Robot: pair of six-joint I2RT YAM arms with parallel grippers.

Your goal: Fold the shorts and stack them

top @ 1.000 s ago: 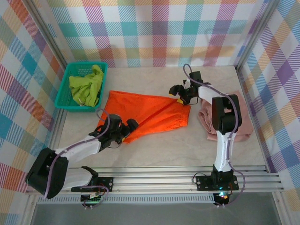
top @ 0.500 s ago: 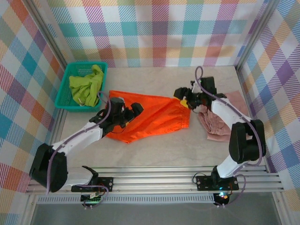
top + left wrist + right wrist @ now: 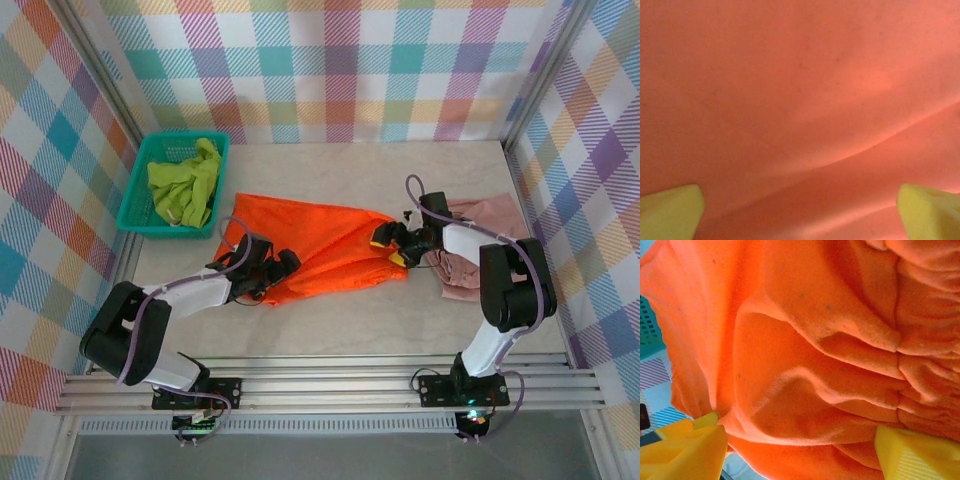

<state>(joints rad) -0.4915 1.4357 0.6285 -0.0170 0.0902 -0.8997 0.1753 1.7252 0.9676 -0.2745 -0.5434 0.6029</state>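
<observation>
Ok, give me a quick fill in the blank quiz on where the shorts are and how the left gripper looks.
1. The ___ shorts lie in the basket.
2. The pink shorts lie to the ___ of the orange shorts.
3. The left gripper sits at the orange shorts' near edge with its jaws ___.

Missing words: green, right, open.
</observation>
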